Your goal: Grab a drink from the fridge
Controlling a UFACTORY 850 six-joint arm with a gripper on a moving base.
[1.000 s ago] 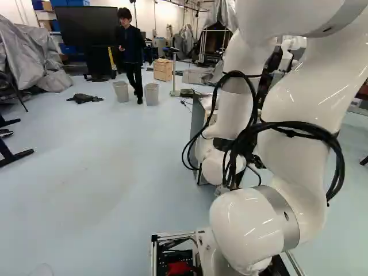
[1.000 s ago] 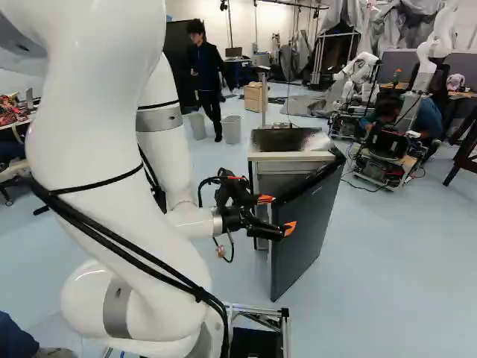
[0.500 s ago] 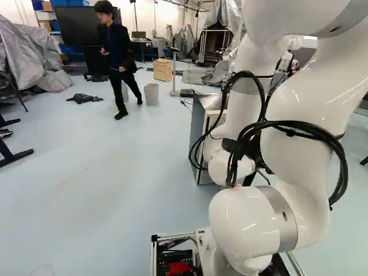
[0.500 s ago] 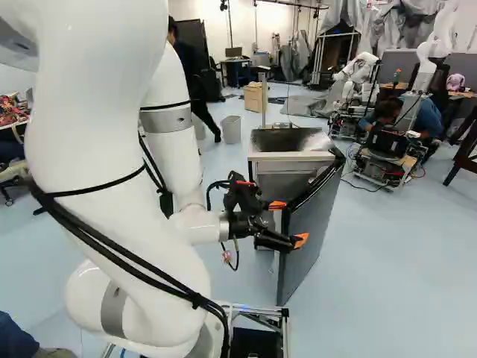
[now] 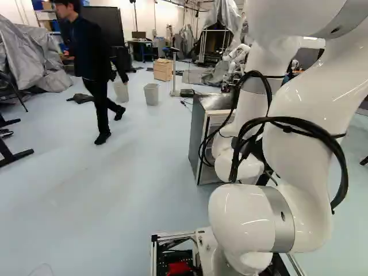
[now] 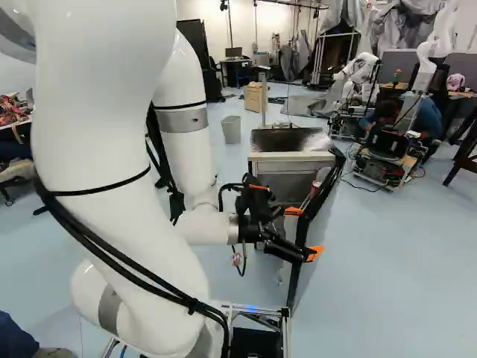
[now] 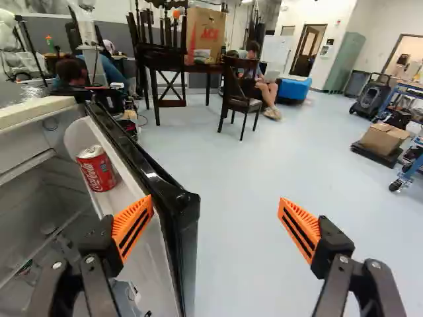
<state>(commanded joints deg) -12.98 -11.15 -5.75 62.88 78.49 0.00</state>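
Orange pads (image 7: 135,224) stand wide apart on your gripper (image 6: 304,233), with nothing clamped between them. You have the black edge of the fridge door (image 7: 178,211) standing between the two fingers, much nearer the one on the door's inner side; whether that finger touches the white lining, you cannot tell. Your other finger sits out past the door's outer face, over bare floor (image 7: 251,172), with a broad gap between it and the door edge. Ahead of the inner finger, your drink, a red can (image 7: 98,168), stands in the shelf on the inside of the door, near the hinge end and clear of both fingers. Beyond the shelf, you see the fridge (image 6: 291,156) with its front uncovered. Farther out, past the door, a dark chair (image 7: 241,92) stands well apart from your gripper.

Against the picture from half a second ago, your door has swung wider from the fridge, and the can now shows in the right base view. Your arm has shifted toward the right of that view, carrying the gripper along, while your base stays put.
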